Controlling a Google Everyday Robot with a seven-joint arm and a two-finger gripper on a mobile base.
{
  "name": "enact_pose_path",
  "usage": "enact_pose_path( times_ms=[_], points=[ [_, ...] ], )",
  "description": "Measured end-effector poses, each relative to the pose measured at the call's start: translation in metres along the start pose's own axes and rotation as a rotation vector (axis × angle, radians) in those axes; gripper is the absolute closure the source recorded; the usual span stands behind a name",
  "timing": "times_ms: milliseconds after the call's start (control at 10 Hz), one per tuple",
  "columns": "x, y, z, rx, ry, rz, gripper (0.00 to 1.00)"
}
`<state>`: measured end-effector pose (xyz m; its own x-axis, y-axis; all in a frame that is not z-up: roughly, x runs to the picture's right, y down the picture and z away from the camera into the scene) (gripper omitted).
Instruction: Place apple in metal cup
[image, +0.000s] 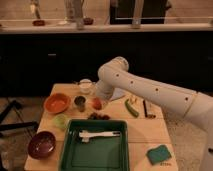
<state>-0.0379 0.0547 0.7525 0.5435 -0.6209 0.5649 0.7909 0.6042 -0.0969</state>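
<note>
The apple (97, 103) is a small orange-red fruit at the end of my arm, well above the wooden table. The metal cup (80, 102) is a short dark grey cylinder standing on the table just left of the apple, close to it. My gripper (98, 100) is at the apple, under the white arm that reaches in from the right. The arm hides most of the gripper.
An orange bowl (56, 103) sits left of the cup. A pale jar (86, 85) stands behind it. A light-green round thing (61, 120), a maroon bowl (41, 144), a green tray (95, 145) with a white utensil, a green vegetable (131, 108) and a green sponge (159, 154) lie around.
</note>
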Motion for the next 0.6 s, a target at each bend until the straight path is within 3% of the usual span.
enact_pose_path(
  times_ms=[400,600],
  points=[
    [0.019,-0.017,0.007,-0.007,0.083,-0.048,1.00],
    [0.022,-0.028,0.014,-0.006,0.106,-0.075,1.00]
  ],
)
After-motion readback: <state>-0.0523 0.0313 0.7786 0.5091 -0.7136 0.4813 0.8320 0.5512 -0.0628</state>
